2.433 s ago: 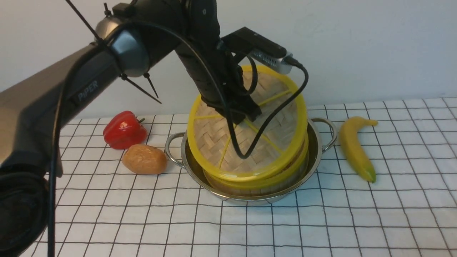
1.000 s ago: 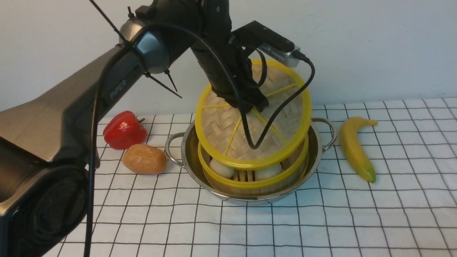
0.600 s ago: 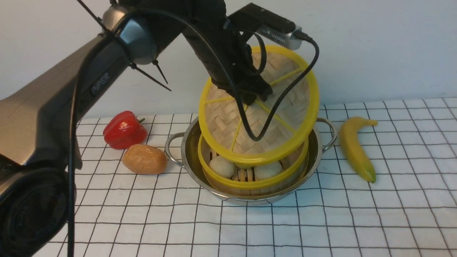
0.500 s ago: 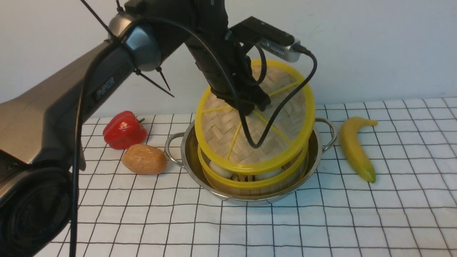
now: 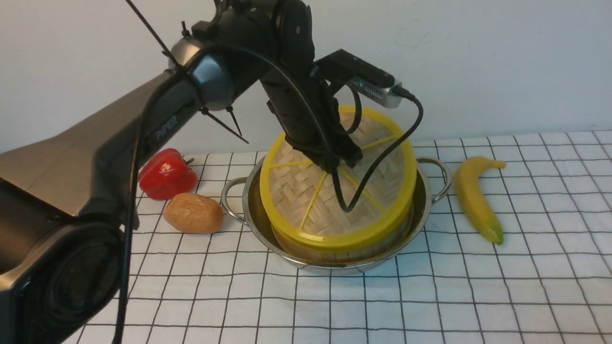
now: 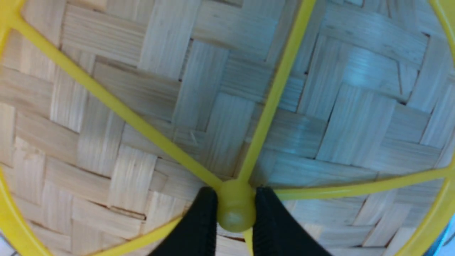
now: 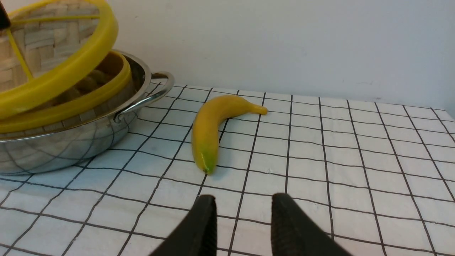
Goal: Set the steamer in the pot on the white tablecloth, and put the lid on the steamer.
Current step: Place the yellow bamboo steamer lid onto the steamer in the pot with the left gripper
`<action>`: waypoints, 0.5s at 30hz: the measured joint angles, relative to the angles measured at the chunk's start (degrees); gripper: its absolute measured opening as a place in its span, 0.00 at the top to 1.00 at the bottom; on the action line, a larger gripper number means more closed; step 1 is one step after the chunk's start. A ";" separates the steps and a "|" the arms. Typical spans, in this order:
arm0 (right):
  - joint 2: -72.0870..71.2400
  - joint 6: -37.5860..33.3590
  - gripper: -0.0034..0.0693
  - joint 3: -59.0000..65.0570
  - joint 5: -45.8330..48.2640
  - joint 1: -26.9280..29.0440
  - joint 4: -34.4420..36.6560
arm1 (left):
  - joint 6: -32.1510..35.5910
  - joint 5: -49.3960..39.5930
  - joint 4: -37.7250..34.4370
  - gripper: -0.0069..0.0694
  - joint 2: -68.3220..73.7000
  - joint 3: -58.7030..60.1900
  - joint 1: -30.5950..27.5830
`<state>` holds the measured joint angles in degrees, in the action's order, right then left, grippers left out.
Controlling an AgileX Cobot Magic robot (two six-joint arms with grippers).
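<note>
The steel pot point(image 5: 427, 200) stands on the white tablecloth point(image 5: 430, 296) with the steamer point(image 5: 306, 252) inside it. The woven lid point(image 5: 296, 200) lies tilted over the steamer: its near edge rests on the steamer's front rim, and its far right side is raised. My left gripper point(image 5: 340, 165) is shut on the lid's yellow centre hub point(image 6: 235, 217), with a black finger point(image 6: 202, 220) on each side of it. In the right wrist view a gap shows between lid point(image 7: 67, 76) and steamer rim point(image 7: 92, 99). My right gripper point(image 7: 243, 202) hangs open over bare cloth, right of the pot point(image 7: 53, 149).
A red pepper point(image 5: 166, 174) and a brown potato point(image 5: 193, 213) lie left of the pot. A banana point(image 5: 473, 196) lies to its right, also in the right wrist view as the banana point(image 7: 209, 131). A white wall stands close behind.
The left arm raised the lid off the steamer, baring the buns, then lowered it again. The lid's near edge now sits on the steamer rim and hides the buns.
</note>
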<state>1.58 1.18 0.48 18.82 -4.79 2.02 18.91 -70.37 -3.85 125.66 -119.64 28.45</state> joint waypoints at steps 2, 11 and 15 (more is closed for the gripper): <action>0.00 0.00 0.62 0.00 0.00 0.00 0.00 | 0.12 0.00 0.18 0.76 0.65 0.06 0.00; 0.00 0.00 0.62 0.00 0.00 0.00 0.00 | 1.26 0.00 2.37 0.76 1.70 0.06 0.00; 0.00 0.00 0.62 0.00 0.00 0.00 0.00 | 2.54 0.00 2.21 0.76 2.17 0.06 0.07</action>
<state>1.58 1.18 0.48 18.82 -4.79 2.02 21.45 -70.37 -1.64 127.83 -119.58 28.52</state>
